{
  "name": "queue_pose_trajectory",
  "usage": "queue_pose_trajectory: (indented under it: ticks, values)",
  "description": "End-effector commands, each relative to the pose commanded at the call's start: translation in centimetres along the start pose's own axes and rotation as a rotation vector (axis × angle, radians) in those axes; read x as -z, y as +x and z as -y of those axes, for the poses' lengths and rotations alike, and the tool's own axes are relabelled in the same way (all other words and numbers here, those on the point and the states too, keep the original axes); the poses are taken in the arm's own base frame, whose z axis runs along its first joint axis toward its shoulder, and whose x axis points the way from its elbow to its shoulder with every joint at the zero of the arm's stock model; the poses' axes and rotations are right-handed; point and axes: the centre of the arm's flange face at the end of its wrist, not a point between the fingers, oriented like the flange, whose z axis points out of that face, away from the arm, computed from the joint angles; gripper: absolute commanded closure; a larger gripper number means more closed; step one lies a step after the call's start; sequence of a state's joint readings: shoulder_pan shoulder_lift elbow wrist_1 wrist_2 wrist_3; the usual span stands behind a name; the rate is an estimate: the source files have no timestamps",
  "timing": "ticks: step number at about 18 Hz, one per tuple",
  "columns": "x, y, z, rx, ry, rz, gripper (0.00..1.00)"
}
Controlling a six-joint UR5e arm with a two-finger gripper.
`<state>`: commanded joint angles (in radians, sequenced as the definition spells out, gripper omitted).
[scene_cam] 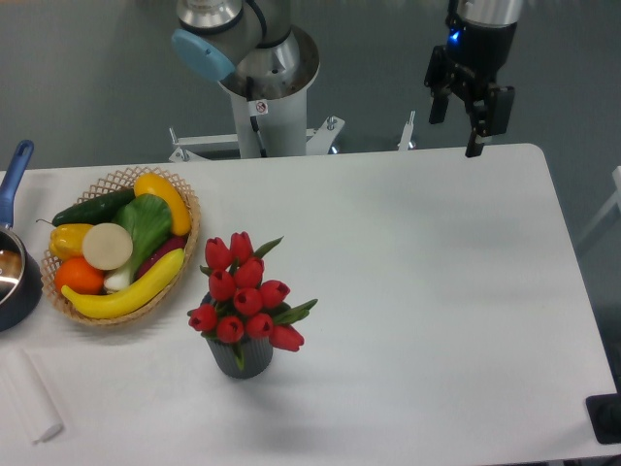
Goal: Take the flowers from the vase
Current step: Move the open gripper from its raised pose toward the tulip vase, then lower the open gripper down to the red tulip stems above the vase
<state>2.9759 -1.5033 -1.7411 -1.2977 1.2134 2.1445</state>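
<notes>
- While the gripper (467,118) is hanging over the table's (437,291) far edge with its fingers parted and nothing between them, the flowers (245,291) are sitting well apart from it, towards the near left, bunched in the vase (239,357).
- Judging from this layout, the step in hand is the approach: the arm is needing to travel across and down to the bunch before any grasp.
- Doing it well is probably meaning coming in from above, keeping the fingers spread wide enough to straddle the bunch, and closing low on the heads or stems so that they are not slipping through.
- A straight upward lift is looking safest, since a sideways pull is risking tipping the small vase.
- Red tulip heads and green leaves are spilling wider than the vase's rim, hiding most of its opening.
- Just left of it, a wicker basket (187,254) is holding a banana, an orange, a cucumber, yellow peppers and a leafy green.
- At the left edge a blue-handled pot (17,282) is showing only partly; its contents are unclear.
</notes>
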Motion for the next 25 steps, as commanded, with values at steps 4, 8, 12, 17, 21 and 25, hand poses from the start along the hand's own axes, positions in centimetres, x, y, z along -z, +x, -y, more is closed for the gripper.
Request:
queue_pose_trajectory:
  ticks: [4,8,12,17,21,25]
  values:
    - [0.1,0.0,0.1,0.003,-0.001,0.001,0.00]
    - [-0.1,0.1,0.2,0.085,0.005,-0.002,0.00]
    - [-0.6,-0.5,1.8,0.286,0.072,0.015,0.00]
    - [-2.2,-1.2,5.0,0.439,0.103,-0.026,0.00]
    - [-5.2,-1.6,8.1,0.507,0.113,-0.011,0.00]
    - [-8.6,0.1,10.2,0.525,0.127,-0.002,0.00]
